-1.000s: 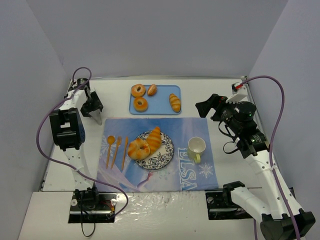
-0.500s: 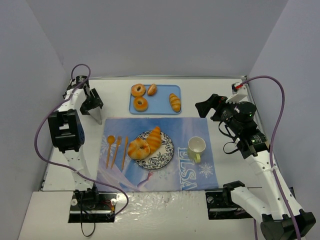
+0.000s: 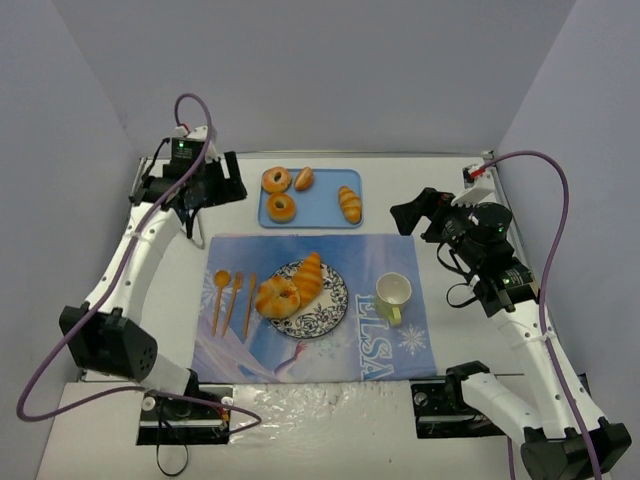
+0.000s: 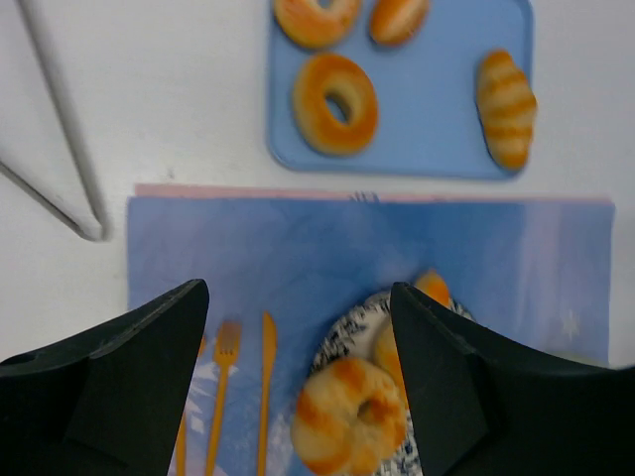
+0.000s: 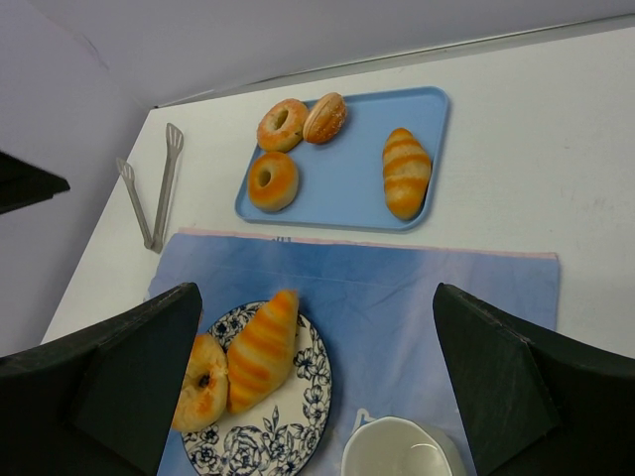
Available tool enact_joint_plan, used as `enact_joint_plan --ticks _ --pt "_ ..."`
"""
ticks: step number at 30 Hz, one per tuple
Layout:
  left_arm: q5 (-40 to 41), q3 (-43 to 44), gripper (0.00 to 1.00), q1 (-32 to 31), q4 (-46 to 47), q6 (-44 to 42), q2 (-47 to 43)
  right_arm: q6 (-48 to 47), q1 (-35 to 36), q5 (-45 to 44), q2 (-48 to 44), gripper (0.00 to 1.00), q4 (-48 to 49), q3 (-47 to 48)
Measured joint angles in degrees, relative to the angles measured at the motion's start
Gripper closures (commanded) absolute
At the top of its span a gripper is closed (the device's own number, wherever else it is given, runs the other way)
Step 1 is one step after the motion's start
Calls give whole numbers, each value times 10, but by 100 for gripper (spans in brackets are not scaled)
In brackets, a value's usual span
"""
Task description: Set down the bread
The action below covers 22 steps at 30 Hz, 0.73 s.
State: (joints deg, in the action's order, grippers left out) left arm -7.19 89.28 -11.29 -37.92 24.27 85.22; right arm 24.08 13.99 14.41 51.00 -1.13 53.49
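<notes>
I'm holding my left gripper (image 4: 296,294) with fingers apart and empty; my right gripper (image 5: 317,294) is gaping too. Croissant (image 3: 308,277) and bagel (image 3: 277,298) are lying on the plate (image 3: 336,300), with the blue tray (image 3: 322,213) at its twelve o'clock.

1. In the left wrist view, the top edge is cutting off the far donut (image 4: 316,14) and the bun (image 4: 397,16).
2. The tongs (image 4: 62,129) are running out past the top and left edges.
3. One finger (image 4: 466,397) of the left gripper (image 4: 298,288) is covering most of the croissant (image 4: 433,288) and part of the plate (image 4: 342,335).
4. In the right wrist view, the bottom edge is cropping the cup (image 5: 402,446) and the plate, while a finger (image 5: 119,387) of the right gripper (image 5: 316,293) is overlapping the plated donut (image 5: 201,387).
5. A dark shape (image 5: 25,183) at the left edge is showing too little to identify.
</notes>
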Motion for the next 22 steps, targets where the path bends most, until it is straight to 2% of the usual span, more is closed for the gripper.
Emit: enact_joint_plan --ticks 6,14,22 --pt "-65 -111 27 -68 1 -39 -113 0 3 0 0 0 0 0" --pt "-84 -194 25 -98 35 -74 -227 1 4 0 3 0 -2 2" --pt "-84 -219 25 -98 53 -78 -226 1 4 0 4 0 -4 2"
